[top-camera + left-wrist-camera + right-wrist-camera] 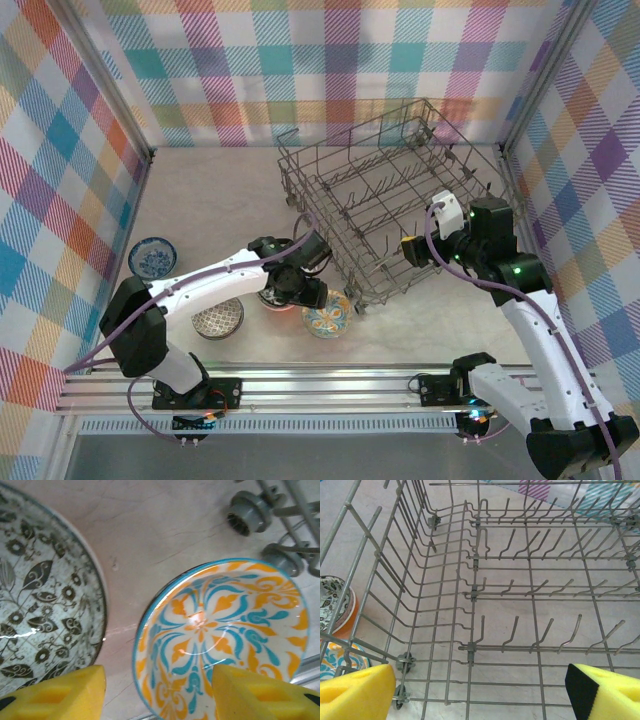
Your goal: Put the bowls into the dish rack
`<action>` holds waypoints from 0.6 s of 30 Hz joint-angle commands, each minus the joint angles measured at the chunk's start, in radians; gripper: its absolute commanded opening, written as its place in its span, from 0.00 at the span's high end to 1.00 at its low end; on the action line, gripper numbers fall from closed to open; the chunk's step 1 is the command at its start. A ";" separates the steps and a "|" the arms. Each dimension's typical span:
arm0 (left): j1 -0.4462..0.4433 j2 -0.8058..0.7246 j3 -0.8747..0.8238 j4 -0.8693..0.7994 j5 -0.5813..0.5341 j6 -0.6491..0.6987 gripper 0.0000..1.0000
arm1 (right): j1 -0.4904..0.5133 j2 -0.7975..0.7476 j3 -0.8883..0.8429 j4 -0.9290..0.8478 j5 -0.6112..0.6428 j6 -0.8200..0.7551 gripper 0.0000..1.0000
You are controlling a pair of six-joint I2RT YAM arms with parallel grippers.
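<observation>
Bowls lie directly below the left claw (159,692): its yellow pads (55,695) stand spread, pinching nothing, above the strip of counter (165,525) between the dark floral bowl (40,595) on one side and the orange-yellow bowl (220,635) on the other. These two sit close together without touching, just in front of the near-left corner of the dish rack (390,200). Farther left on the counter rests the grey mosaic bowl (218,319); beyond it, near the checked wall (60,150), the blue bowl (152,257). All four stand upright on the counter, outside the rack. At the rack's near edge the right claw (480,692) hangs with pads spread and empty, facing the rows of upright tines (515,630). The rack sits right of centre, turned at an angle to the walls.
</observation>
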 commanded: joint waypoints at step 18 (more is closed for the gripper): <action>0.037 0.010 -0.098 0.053 0.183 -0.068 0.51 | -0.001 0.028 0.002 0.027 -0.001 0.026 0.11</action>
